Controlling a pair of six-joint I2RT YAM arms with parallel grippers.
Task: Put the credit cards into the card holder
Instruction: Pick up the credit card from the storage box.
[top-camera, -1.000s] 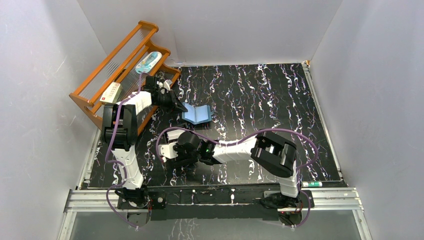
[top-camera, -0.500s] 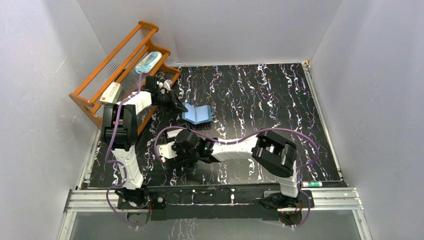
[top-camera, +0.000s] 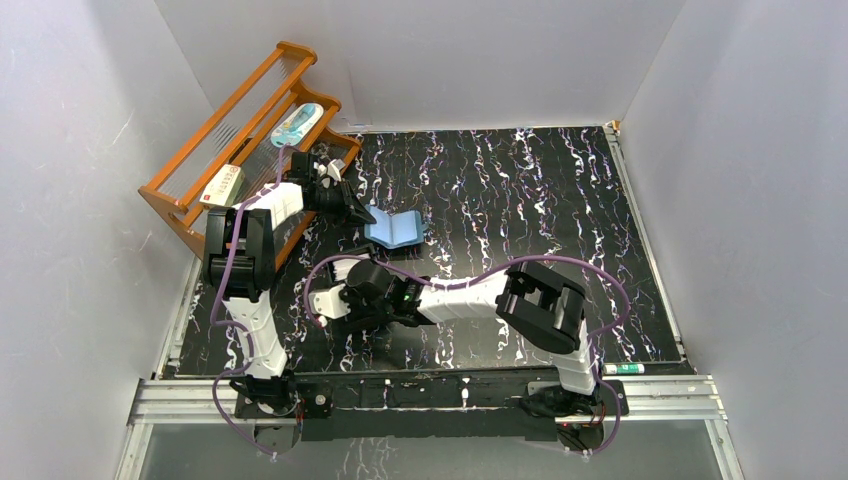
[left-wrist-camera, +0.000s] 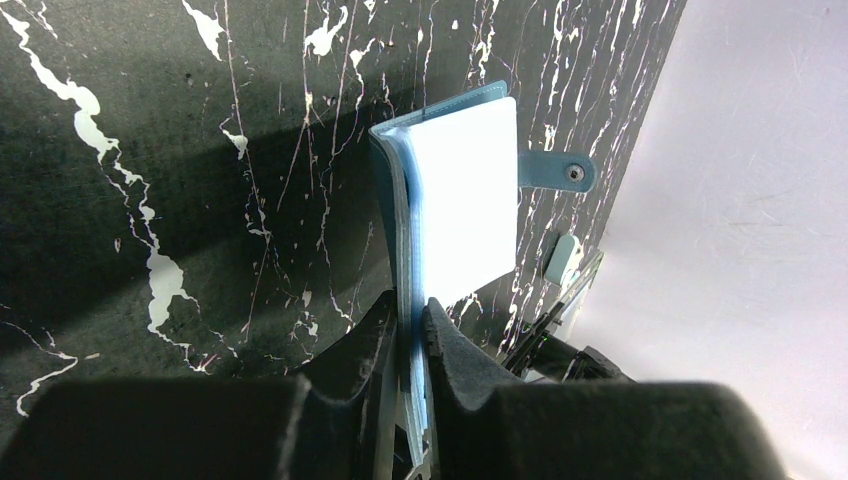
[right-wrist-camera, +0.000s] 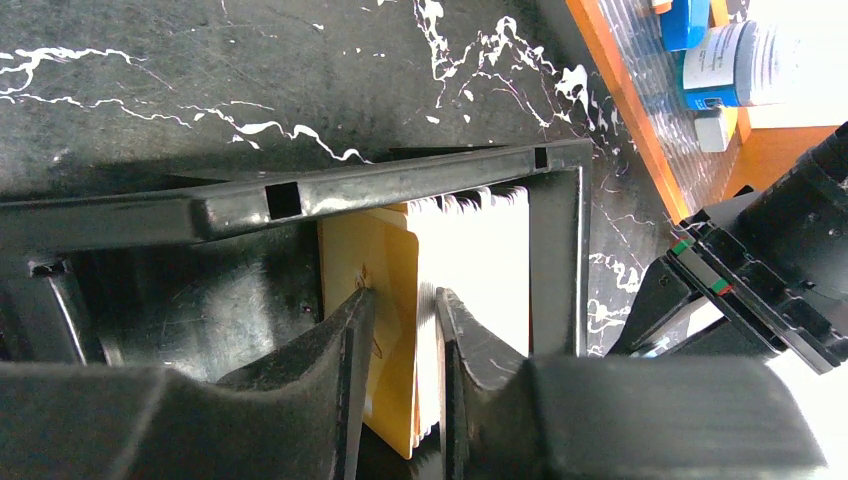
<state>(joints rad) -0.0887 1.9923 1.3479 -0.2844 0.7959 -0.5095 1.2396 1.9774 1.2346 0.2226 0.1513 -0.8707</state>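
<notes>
— Black tabletop (top-camera: 520, 200) veined with white, walled in pale grey, is shown from above. An orange wooden rack (top-camera: 200, 170) stands at the far left. The card holder (top-camera: 395, 228), teal and lying open, is found just beyond the middle, with the left gripper (top-camera: 360, 215) at its left edge. The right gripper (top-camera: 340, 298) is lowered nearer the arm bases, left of centre.

— Is the holder gripped?

— Yes. From the left wrist, the left gripper (left-wrist-camera: 410, 318) is seen pressed together on one teal cover of the card holder (left-wrist-camera: 465, 215). Pale blue pockets are spread beside it, and a snap tab (left-wrist-camera: 556, 172) sticks out on the far side.

— And the cards?

— From the right wrist, the credit cards (right-wrist-camera: 470, 270) are seen standing packed in a black open-topped box (right-wrist-camera: 400, 185). The right gripper (right-wrist-camera: 400, 300) is set astride the orange card (right-wrist-camera: 385, 270) at the end of the stack, jaws nearly together. Whether the card is actually pinched cannot be told.

— How should it be handled?

— The cards are judged light, stiff and slick. One is best taken alone by its upper edge, faces between the pads. The holder looks soft and likely to flop, so its cover must be kept steadied.
</notes>
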